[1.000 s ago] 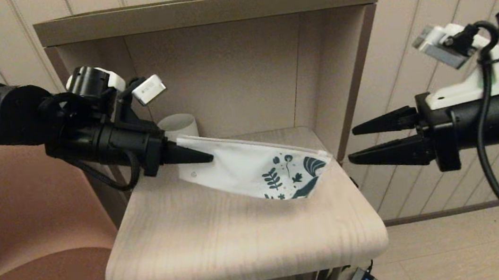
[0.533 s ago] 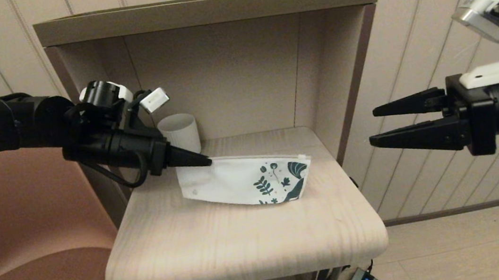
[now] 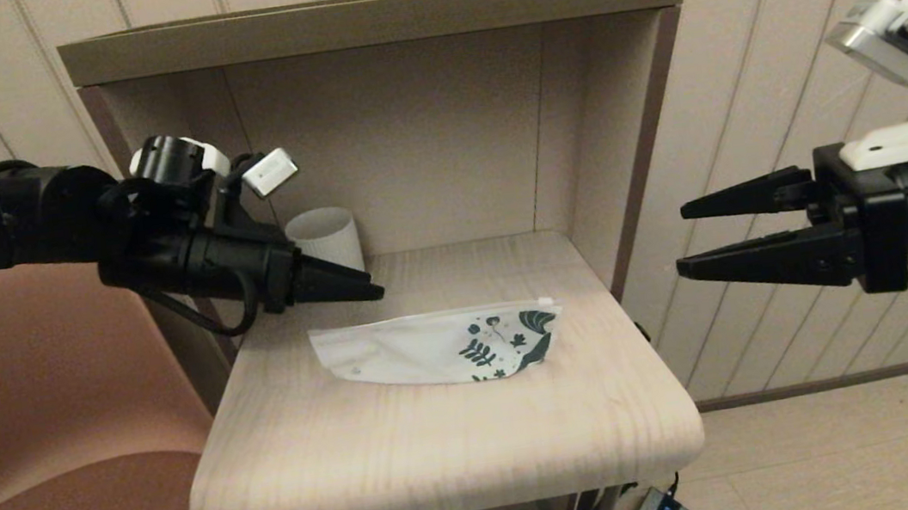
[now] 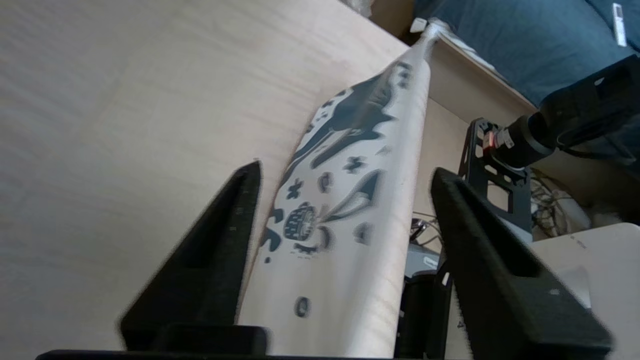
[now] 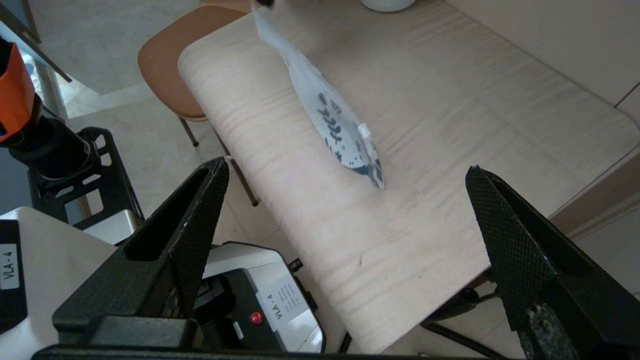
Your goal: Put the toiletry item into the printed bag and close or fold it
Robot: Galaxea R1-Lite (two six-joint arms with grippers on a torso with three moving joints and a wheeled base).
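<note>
Pale wooden tabletop [image 3: 444, 455] now bears the printed bag [image 3: 439, 349], dropped just below the left gripper [image 3: 354, 286] (jaws parted, empty), the right gripper [image 3: 691, 241] gaping empty well apart.

One printed bag [image 3: 439, 348] lies on the table [image 3: 444, 455], around its middle. One white cup [image 3: 326, 236] stands at the back left corner. Two robot hands are in sight: the left hand [image 3: 367, 290] over the table's left edge, the right hand [image 3: 682, 240] beyond its right edge. One brown chair [image 3: 35, 445] stands off the left edge.
</note>
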